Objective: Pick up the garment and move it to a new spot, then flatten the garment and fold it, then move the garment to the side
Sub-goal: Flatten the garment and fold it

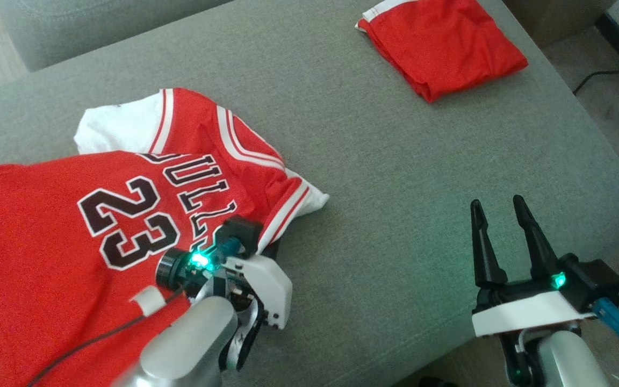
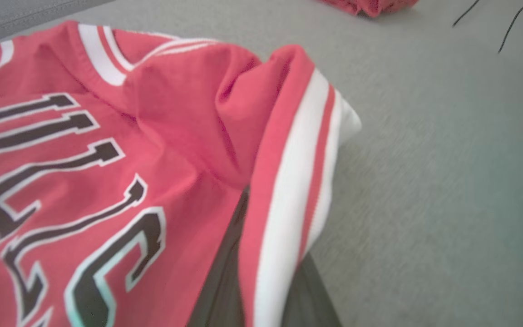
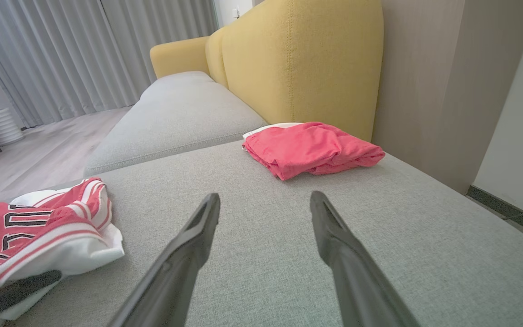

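Note:
A red Bulls jersey [image 1: 73, 236] with the number 23 and white-striped trim lies crumpled on the left of the grey sofa cushion [image 1: 395, 177]. My left gripper [image 1: 264, 244] sits at the jersey's right edge, shut on the striped armhole hem [image 2: 288, 218], and the cloth drapes over its dark fingers [image 2: 225, 268]. The jersey [image 3: 30, 227] also lies at the lower left of the right wrist view, with a dark finger of the left gripper under its edge. My right gripper [image 1: 496, 201] hovers open over bare cushion at the right, nothing between its fingers [image 3: 184, 254].
A folded red garment [image 1: 444, 43] with white trim lies at the cushion's far right corner, in front of the yellow backrest [image 3: 298, 59]. The cushion's rounded front edge drops off at the right, where cables [image 1: 599, 75] run on the floor. A second grey seat [image 3: 180, 113] extends behind.

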Robot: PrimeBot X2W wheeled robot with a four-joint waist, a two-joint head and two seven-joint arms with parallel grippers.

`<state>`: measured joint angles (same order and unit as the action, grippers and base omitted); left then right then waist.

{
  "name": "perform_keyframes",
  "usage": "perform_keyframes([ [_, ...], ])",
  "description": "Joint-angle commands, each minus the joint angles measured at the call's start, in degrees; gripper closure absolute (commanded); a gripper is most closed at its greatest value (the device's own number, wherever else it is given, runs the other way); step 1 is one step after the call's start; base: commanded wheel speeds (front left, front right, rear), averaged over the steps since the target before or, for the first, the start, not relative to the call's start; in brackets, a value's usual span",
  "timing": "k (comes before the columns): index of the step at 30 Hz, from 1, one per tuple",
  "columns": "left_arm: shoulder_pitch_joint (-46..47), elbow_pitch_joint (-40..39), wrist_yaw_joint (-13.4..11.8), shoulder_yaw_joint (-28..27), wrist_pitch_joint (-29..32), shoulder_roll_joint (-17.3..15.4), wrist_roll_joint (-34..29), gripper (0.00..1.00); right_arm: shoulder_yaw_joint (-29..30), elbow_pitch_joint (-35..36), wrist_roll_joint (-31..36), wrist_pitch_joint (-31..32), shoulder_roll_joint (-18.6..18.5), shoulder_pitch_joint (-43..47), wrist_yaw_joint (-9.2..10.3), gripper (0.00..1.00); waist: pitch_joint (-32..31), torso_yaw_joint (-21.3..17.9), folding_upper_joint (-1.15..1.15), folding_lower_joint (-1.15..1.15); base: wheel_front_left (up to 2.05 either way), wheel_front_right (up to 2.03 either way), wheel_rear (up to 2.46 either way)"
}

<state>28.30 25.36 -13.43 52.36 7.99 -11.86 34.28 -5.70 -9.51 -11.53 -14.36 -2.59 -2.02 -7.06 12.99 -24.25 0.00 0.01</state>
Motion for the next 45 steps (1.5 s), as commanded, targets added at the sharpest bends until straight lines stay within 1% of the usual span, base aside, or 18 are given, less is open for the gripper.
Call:
perform_keyframes([
  [1,0.88,-3.71,1.3,-3.48,-1.11,0.43,2.47,1.0,-1.29,1.44,-0.02,-0.63,-0.29,-1.34,-0.43,0.0,-0.51,0.29,0.0,-0.01,0.0,0.0,0.0],
  [3,-0.47,-7.0,3.16,-5.19,-0.99,0.55,6.02,1.0,-1.08,1.26,0.2,-0.63,-0.29,-0.96,-0.43,0.0,-1.0,0.68,0.0,-0.01,0.0,0.0,0.0],
  [5,-1.86,-10.7,5.02,-5.98,0.3,-0.3,8.88,1.0,-1.01,1.07,0.57,-0.63,-0.29,-0.65,-0.43,0.0,-1.46,1.08,0.0,-0.01,0.0,0.0,0.0],
  [6,-1.86,-10.7,5.02,-5.98,0.3,-0.3,8.88,1.0,-1.01,1.07,0.57,-0.63,-0.29,-0.65,-0.43,0.0,-1.46,1.08,0.0,-0.01,0.0,0.0,0.0],
  [7,-2.63,-12.57,5.84,-6.38,1.26,-0.87,10.42,1.0,-0.99,1.01,0.77,-0.63,-0.29,-0.58,-0.43,0.0,-1.68,1.27,0.0,-0.01,0.0,0.0,0.0],
  [11,-5.47,-19.18,10.28,-7.15,6.7,-3.25,17.76,1.0,-0.84,1.0,1.53,-0.63,-0.29,-0.61,-0.43,0.0,-2.21,2.03,0.0,-0.01,0.0,0.0,0.0],
  [13,-6.34,-20.84,12.38,-7.1,9.95,-4.2,21.38,1.0,-0.86,1.04,1.8,-0.63,-0.29,-0.65,-0.43,0.0,-2.24,2.37,0.0,-0.01,0.0,0.0,0.0],
  [16,-6.52,-21.11,14.94,-7.31,13.77,-4.43,26.26,1.0,-1.33,0.96,2.15,-0.63,-0.29,-0.8,-0.43,0.0,-2.1,2.61,0.0,-0.01,0.0,0.0,0.0],
  [17,-6.07,-20.59,15.14,-7.86,13.93,-4.25,27.01,0.9,-1.51,0.93,2.21,-0.63,-0.29,-0.85,-0.43,0.0,-1.98,2.64,0.0,-0.01,0.0,0.0,0.0],
  [18,-5.33,-19.59,14.7,-8.58,13.45,-4.07,26.92,0.27,-1.67,0.95,2.23,-0.63,-0.29,-0.9,-0.43,0.0,-1.84,2.63,0.0,-0.01,0.0,0.0,0.0],
  [19,-4.4,-18.16,13.99,-9.02,12.94,-3.95,26.2,0.0,-1.82,0.96,2.21,-0.63,-0.29,-0.97,-0.43,0.0,-1.72,2.58,0.0,-0.01,0.0,0.0,0.0],
  [25,2.23,-5.83,8.02,-8.75,6.11,-3.09,15.81,0.0,-2.85,0.65,1.89,-0.63,-0.29,-1.37,-0.43,0.0,-1.13,1.64,0.0,-0.01,0.0,0.0,0.0],
  [29,5.3,1.14,4.23,-8.85,-1.35,-1.89,10.1,0.0,-3.19,0.33,1.75,-0.63,-0.29,-1.39,-0.43,0.0,-1.2,0.93,0.0,-0.01,0.0,0.0,0.0],
  [33,6.71,2.19,4.77,-7.82,-5.48,-0.08,8.01,0.0,-2.67,0.3,1.75,-0.63,-0.29,-1.03,-0.43,0.0,-1.5,0.96,0.0,-0.01,0.0,0.0,0.0],
  [36,7.23,-0.35,4.56,-6.56,-7.4,1.21,6.38,0.0,-2.39,0.28,2.1,-0.63,-0.29,-0.58,-0.43,0.0,-1.86,1.29,0.0,-0.01,0.0,0.0,0.0],
  [40,4.78,-6.84,4.68,-2.4,-5.34,2.33,5.06,0.0,-2.28,0.46,2.36,-0.63,-0.29,-0.34,-0.43,0.0,-2.24,1.61,0.0,-0.01,0.0,0.0,0.0],
  [42,2.85,-10.19,4.54,0.04,-3.35,2.49,4.68,0.0,-2.16,0.67,2.44,-0.63,-0.29,-0.27,-0.43,0.0,-2.16,1.83,0.0,-0.01,0.0,0.0,0.0],
  [45,-0.17,-13.52,5.13,3.45,0.23,2.83,5.51,0.0,-2.31,0.8,2.59,-0.63,-0.29,-0.27,-0.43,0.0,-1.8,2.11,0.0,-0.01,0.0,0.0,0.0],
])
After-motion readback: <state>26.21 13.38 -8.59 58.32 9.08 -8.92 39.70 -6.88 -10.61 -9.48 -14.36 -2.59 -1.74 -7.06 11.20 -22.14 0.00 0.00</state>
